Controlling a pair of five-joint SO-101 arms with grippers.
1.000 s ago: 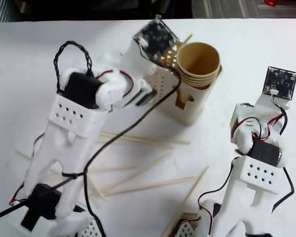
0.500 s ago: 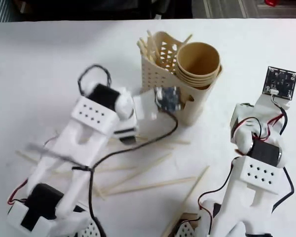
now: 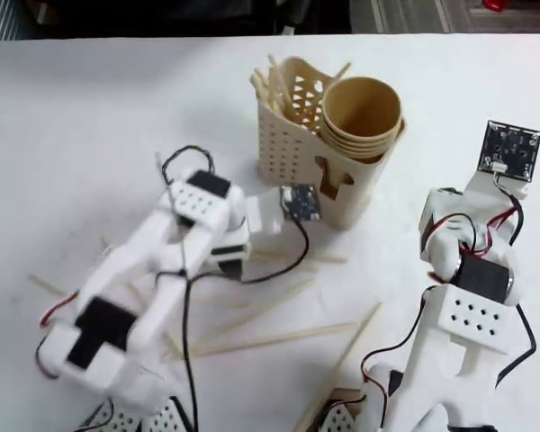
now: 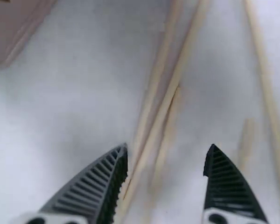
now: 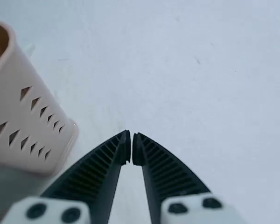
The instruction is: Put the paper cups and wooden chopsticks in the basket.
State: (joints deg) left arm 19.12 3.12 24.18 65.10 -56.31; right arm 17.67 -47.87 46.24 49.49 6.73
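High view overlooking table (image 3: 72, 108), left wrist close over chopsticks (image 4: 164, 106), right wrist low beside basket (image 5: 28, 116), both shared overhead

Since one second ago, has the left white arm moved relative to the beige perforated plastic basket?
Yes. The left arm pulled back from the basket toward its base, now over loose wooden chopsticks.

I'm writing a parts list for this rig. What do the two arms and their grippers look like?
The left arm and right arm are white shells with black motors, round vent holes and red-and-black wires. The left gripper and right gripper have black ribbed pointed fingers.
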